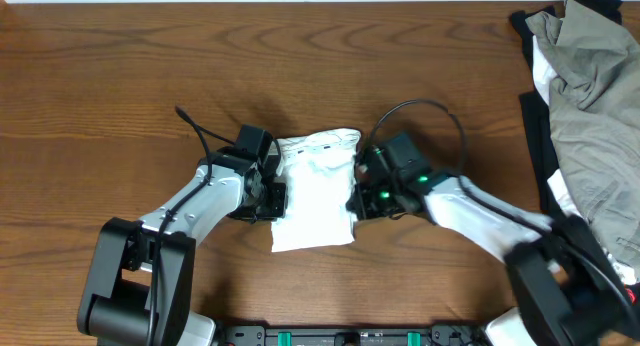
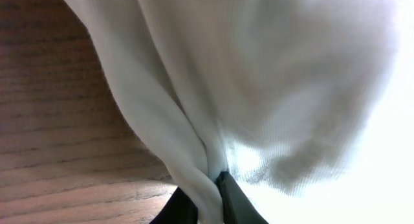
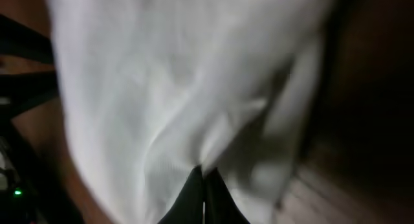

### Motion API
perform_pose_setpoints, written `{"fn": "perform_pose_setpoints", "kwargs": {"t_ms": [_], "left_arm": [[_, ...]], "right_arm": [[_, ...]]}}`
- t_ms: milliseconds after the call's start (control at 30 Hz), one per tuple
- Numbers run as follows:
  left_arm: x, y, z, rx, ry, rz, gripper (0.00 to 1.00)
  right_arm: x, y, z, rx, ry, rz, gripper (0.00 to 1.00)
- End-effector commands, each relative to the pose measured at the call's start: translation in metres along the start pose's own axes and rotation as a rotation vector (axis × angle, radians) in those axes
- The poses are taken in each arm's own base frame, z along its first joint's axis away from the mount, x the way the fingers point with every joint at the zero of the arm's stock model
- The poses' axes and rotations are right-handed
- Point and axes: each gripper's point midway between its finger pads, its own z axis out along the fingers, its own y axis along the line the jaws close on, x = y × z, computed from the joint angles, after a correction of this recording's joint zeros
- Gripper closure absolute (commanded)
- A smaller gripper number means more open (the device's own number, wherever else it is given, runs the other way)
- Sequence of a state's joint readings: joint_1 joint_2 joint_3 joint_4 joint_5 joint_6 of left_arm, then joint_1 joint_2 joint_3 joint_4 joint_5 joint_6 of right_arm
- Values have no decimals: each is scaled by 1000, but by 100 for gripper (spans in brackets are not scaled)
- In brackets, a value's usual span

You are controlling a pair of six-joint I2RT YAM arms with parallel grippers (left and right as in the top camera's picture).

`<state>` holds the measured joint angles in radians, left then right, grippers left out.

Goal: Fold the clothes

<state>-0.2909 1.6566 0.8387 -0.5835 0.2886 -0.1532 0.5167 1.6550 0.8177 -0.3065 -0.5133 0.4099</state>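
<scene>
White T-shirt (image 1: 315,191), folded small, centre of frame on desk (image 1: 120,76). Left jaws pinched shut on its frame-left edge, right jaws closed on frame-right edge. Advice: lift both edges level, in step, fabric taut.

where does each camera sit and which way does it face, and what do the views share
overhead: above the table, looking straight down; shows both arms, with left claw and right claw flanking the white T-shirt.
left wrist: on the left arm, looking along its fingers into pinched cloth.
right wrist: on the right arm, looking along its shut fingers into cloth.
shared: all three show the white T-shirt.
</scene>
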Motion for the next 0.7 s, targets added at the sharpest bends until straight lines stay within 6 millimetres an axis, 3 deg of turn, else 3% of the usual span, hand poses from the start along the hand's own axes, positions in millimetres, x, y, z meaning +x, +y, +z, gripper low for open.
{"fn": "perform_pose_setpoints", "kwargs": {"t_ms": [0, 100, 167, 467, 667], "left_arm": [[6, 5, 1, -22, 7, -1, 87], [6, 5, 1, -22, 7, 0, 87], [6, 5, 1, -22, 7, 0, 87], [7, 5, 1, -22, 8, -1, 87], [7, 5, 1, -22, 8, -1, 87]], "right_arm": [[-24, 6, -39, 14, -127, -14, 99], [-25, 2, -54, 41, -154, -13, 99], [-22, -5, -53, 76, -143, 2, 99], [8, -59, -23, 266, 6, 114, 99], [15, -72, -8, 286, 51, 118, 97]]}}
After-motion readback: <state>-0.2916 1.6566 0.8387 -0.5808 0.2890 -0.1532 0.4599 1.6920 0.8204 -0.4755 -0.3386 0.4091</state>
